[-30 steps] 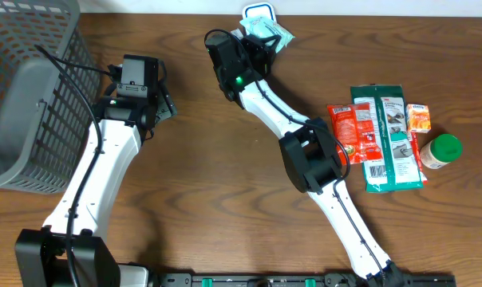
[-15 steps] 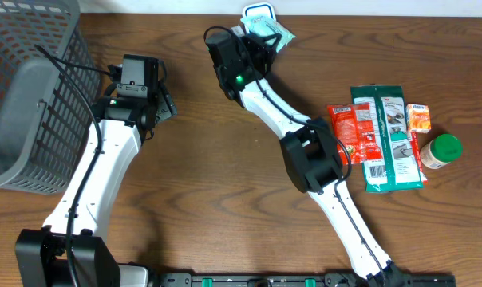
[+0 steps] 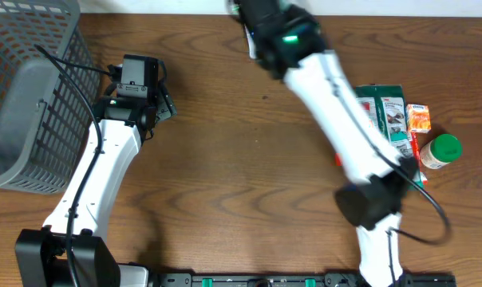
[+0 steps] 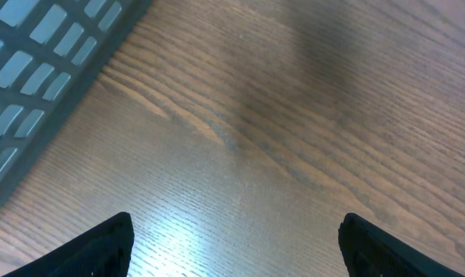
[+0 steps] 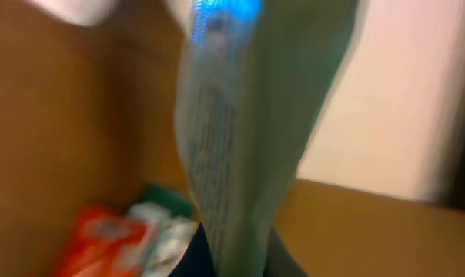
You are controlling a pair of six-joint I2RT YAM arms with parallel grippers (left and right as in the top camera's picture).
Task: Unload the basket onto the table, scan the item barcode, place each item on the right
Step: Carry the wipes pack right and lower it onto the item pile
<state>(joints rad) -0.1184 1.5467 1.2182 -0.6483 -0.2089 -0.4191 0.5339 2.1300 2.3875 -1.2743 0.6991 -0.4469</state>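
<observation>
The item is a pale green packet (image 5: 248, 131) with a blue patch at its top. It stands upright and blurred in the right wrist view, and my right gripper (image 5: 240, 250) is shut on its lower end. I cannot make out a barcode in the blur. From overhead the right arm is a motion-blurred streak, with the right gripper (image 3: 261, 12) at the table's far edge and the packet not distinguishable. My left gripper (image 4: 236, 231) is open over bare wood with nothing between its fingers. Overhead, the left gripper (image 3: 141, 100) sits just right of the basket.
A grey plastic basket (image 3: 25, 96) fills the far left, and its corner (image 4: 40, 77) shows in the left wrist view. At the right lie a red packet (image 3: 349, 119), a green packet (image 3: 393, 135), a small orange packet (image 3: 417, 117) and a green-lidded bottle (image 3: 442, 150).
The right arm has swung fast up and to the right, taking the packet off the table's far edge. The left arm has stayed put.
</observation>
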